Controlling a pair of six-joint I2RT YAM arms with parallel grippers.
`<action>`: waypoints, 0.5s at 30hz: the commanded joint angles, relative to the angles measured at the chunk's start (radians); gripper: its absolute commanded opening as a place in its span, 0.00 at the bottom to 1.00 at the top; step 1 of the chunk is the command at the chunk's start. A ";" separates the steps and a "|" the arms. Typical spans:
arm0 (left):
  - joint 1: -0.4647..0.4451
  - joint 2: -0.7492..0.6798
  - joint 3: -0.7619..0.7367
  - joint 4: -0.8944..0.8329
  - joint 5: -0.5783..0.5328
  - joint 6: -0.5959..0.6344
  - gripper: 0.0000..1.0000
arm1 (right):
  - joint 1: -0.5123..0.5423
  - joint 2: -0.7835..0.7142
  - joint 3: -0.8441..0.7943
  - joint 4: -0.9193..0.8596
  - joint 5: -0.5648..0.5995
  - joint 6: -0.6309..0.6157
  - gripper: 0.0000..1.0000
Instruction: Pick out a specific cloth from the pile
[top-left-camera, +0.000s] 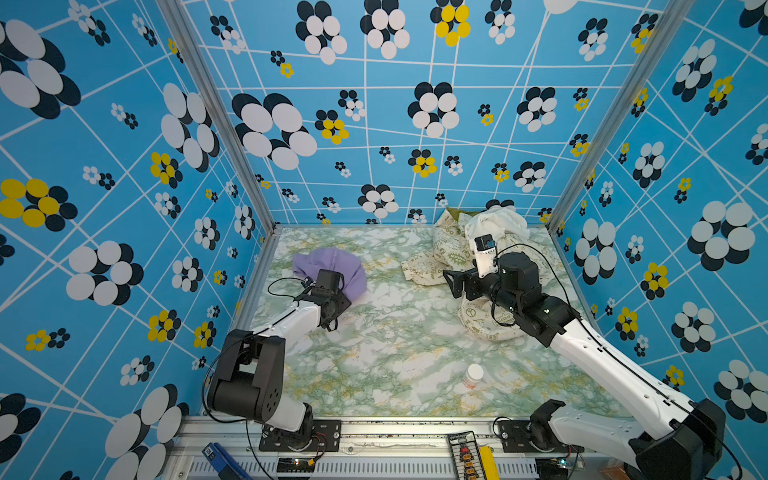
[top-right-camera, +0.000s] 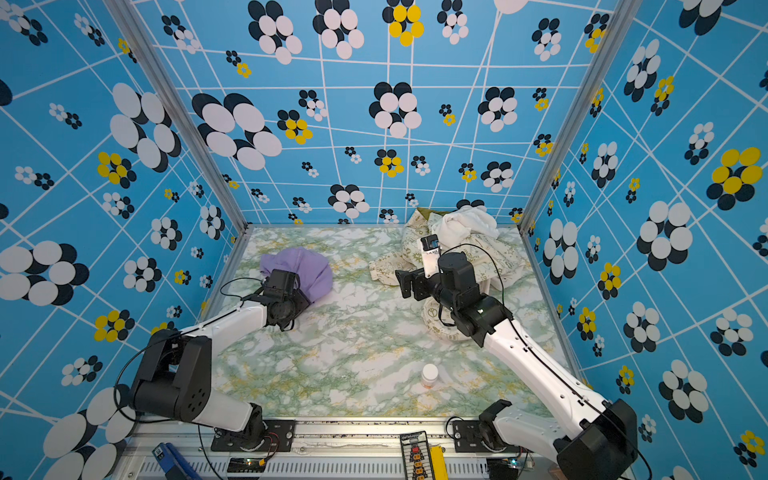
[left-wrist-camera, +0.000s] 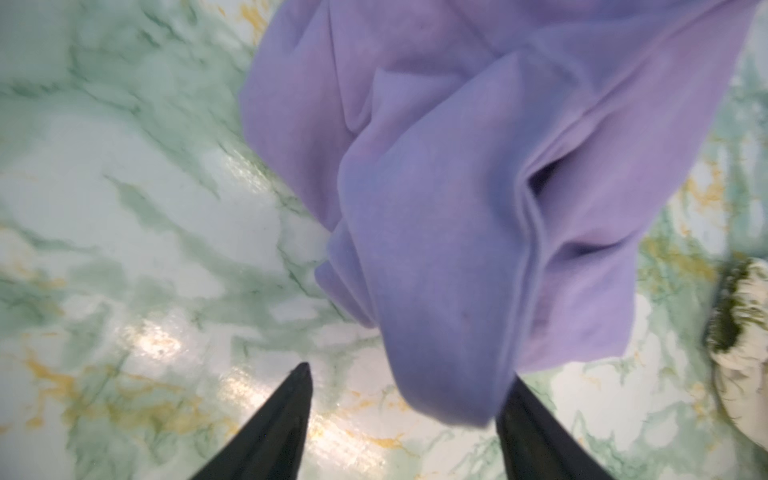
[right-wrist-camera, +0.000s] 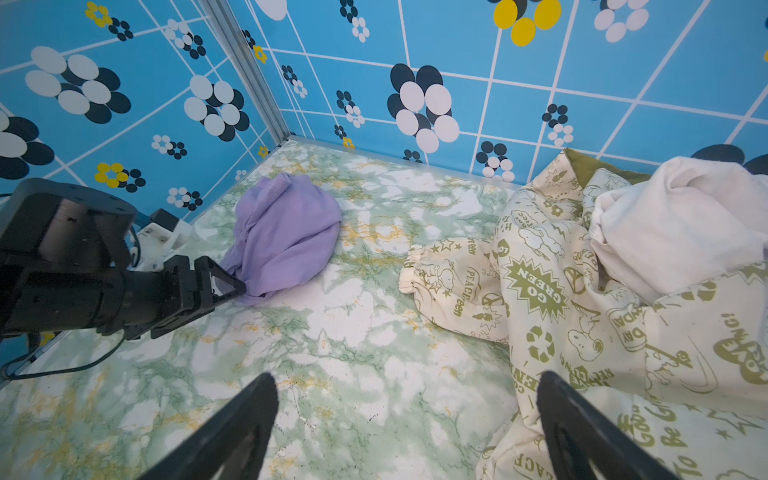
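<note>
Lying in a crumpled heap on the far left of the green-marbled tabletop (top-left-camera: 395, 332): the lavender cloth (top-left-camera: 332, 262), well apart from the pile (top-left-camera: 449, 253) in the far right corner. Left gripper (left-wrist-camera: 410, 372) right at the cloth's near edge, jaws spread, a loose fold drooping between the black fingers (left-wrist-camera: 286, 424) (close against one of them, clamped by neither). Right gripper (right-wrist-camera: 405, 386) hovering at the pile's left edge, jaws wide apart, nothing between them. Making up the pile: a cream garment (right-wrist-camera: 561, 291) with olive-green prints, sprawled toward the near side under the right arm (top-left-camera: 582, 332), and a plain white cloth (right-wrist-camera: 673, 224) bunched on top at the far end. Standing alone near the front, right of centre: a small white bottle (top-left-camera: 473, 375).
</note>
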 joint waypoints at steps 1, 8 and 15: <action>-0.004 -0.129 0.034 -0.022 -0.077 -0.006 0.91 | -0.005 -0.020 -0.013 -0.016 -0.006 -0.025 0.99; -0.005 -0.185 0.191 -0.043 -0.081 0.137 0.99 | -0.005 -0.022 -0.022 -0.002 0.006 -0.033 0.99; -0.003 -0.011 0.244 0.016 0.048 0.141 0.99 | -0.005 -0.024 -0.021 -0.005 0.012 -0.031 0.99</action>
